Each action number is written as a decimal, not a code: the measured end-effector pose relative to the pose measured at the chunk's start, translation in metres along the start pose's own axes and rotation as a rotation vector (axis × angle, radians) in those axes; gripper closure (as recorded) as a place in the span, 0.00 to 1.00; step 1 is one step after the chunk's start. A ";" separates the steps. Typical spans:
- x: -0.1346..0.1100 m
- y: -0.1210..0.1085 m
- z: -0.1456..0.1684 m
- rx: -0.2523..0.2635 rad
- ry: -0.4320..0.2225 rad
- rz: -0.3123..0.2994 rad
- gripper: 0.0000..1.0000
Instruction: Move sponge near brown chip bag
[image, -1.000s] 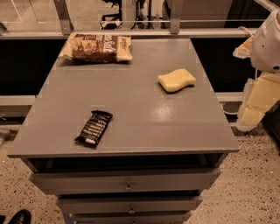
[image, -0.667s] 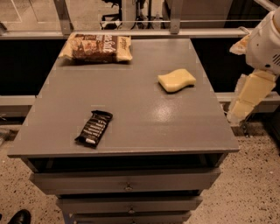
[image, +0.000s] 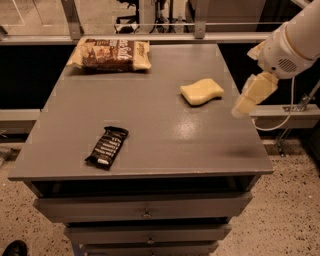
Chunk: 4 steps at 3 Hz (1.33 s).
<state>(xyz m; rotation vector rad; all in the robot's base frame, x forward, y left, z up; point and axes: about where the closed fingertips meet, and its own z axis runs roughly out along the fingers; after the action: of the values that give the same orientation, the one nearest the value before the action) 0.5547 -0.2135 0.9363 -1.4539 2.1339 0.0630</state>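
A grey rectangular tabletop (image: 165, 125) is seen in the middle of the frame, carried by a grey cabinet with drawers (image: 145, 207) below it. The pale yellow, soft, wavy-edged sponge (image: 202, 91) is laid flat on the tabletop, a little above and to the right of the centre of the frame. The flat, crinkly brown chip bag (image: 111, 53), with white script lettering and cream ends, is found at the upper left of the frame, at the far left corner of the tabletop. The sponge and the brown chip bag are well apart, and only bare tabletop is seen between them. A small black snack bar wrapper (image: 107, 146) is placed in the lower left part of the tabletop, near the front edge and apart from both other things.

The pale yellow blocky pincer (image: 242, 107) is seen at the right of the frame, carried by a white rounded arm (image: 295, 40) that comes in from the upper right corner. It is pointed downward and to the left, and its tip is held at the right edge of the tabletop. It is near the sponge, to the right of it, and the sponge is not touched by it. Whether the pincer is wide or narrow cannot be told from this view.

A thin pale cable (image: 280, 122) is hung below the arm. A speckled floor (image: 295, 210) is seen at the lower right, and a dark shoe (image: 14, 247) at the lower left corner of the frame.
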 end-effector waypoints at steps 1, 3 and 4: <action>-0.003 -0.037 0.040 -0.006 -0.097 0.104 0.00; -0.015 -0.074 0.124 -0.023 -0.260 0.242 0.03; -0.015 -0.076 0.144 -0.027 -0.280 0.268 0.26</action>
<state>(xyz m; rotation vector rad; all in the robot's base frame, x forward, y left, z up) 0.6844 -0.1842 0.8408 -1.0916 2.0846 0.3738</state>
